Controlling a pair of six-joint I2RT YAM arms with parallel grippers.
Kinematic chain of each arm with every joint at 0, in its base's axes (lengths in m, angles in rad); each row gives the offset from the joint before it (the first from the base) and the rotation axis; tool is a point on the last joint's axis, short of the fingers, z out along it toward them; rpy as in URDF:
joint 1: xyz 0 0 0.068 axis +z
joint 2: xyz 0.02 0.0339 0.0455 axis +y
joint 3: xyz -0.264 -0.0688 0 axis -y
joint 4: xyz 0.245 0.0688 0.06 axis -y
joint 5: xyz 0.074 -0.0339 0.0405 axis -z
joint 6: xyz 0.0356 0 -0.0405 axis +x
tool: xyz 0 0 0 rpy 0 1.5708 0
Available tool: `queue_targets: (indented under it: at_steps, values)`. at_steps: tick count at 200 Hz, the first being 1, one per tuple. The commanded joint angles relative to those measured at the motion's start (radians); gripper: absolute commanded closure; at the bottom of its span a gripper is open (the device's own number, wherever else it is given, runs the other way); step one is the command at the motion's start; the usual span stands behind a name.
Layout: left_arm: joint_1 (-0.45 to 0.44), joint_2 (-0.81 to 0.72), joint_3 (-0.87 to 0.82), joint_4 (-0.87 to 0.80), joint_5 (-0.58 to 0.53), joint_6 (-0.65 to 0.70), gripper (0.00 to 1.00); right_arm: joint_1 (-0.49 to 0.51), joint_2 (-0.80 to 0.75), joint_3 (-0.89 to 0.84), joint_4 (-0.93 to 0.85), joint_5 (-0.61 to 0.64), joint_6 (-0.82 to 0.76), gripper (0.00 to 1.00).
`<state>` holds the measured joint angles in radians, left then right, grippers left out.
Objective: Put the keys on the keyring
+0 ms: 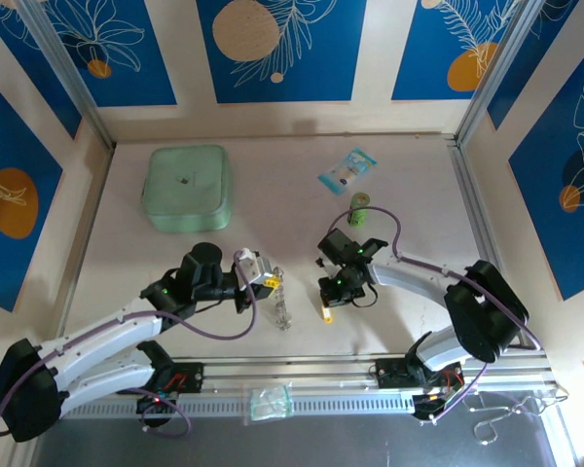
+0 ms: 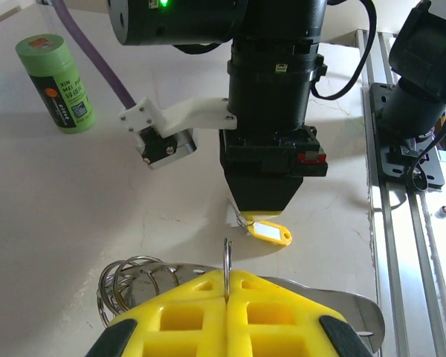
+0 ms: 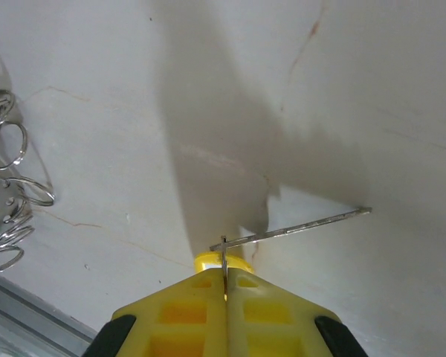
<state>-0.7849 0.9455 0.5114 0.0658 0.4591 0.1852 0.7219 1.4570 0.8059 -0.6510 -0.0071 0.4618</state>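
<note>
keyring [image 1: 282, 309]: thin loop of silvery wire strung with small shiny metal rings [image 2: 130, 279], hanging from the left gripper; one strand stands upright between the left fingers.
yellow key [image 2: 271, 233] tag: small yellow plastic tag with a white label, right at the right fingertips, near the keyring but apart from it.
left gripper [image 2: 228, 281]: yellow fingers pressed together on the keyring's wire.
right gripper [image 3: 224, 281]: yellow fingers pressed together on a thin metal piece at the yellow key tag.
surroundings: upright green cylinder [image 1: 360, 209] just beyond the right gripper; blue packet [image 1: 347, 170] behind it; pale green square pouch [image 1: 187, 188] at far left.
</note>
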Motion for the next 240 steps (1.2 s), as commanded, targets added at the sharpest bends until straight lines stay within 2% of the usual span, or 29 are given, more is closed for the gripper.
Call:
queue_targets:
  at_steps: [1,71,111,204,240]
  values:
    - [-0.015,0.014,0.004,0.023,0.021,0.01,1.0,0.005,0.028,0.027,0.029,-0.051,-0.017,1.0]
    - [-0.02,0.022,0.008,0.022,0.025,0.013,1.0,0.008,0.088,0.053,0.044,-0.028,-0.01,1.0]
    - [-0.02,0.023,0.008,0.02,0.027,0.013,1.0,0.01,0.111,0.063,0.048,-0.025,0.0,0.87]
    - [-0.02,0.021,0.012,0.014,0.032,0.014,1.0,0.015,0.132,0.09,0.042,0.002,0.012,0.82]
    - [-0.021,0.02,0.012,0.014,0.032,0.015,1.0,0.043,0.132,0.093,0.027,0.055,-0.008,0.75]
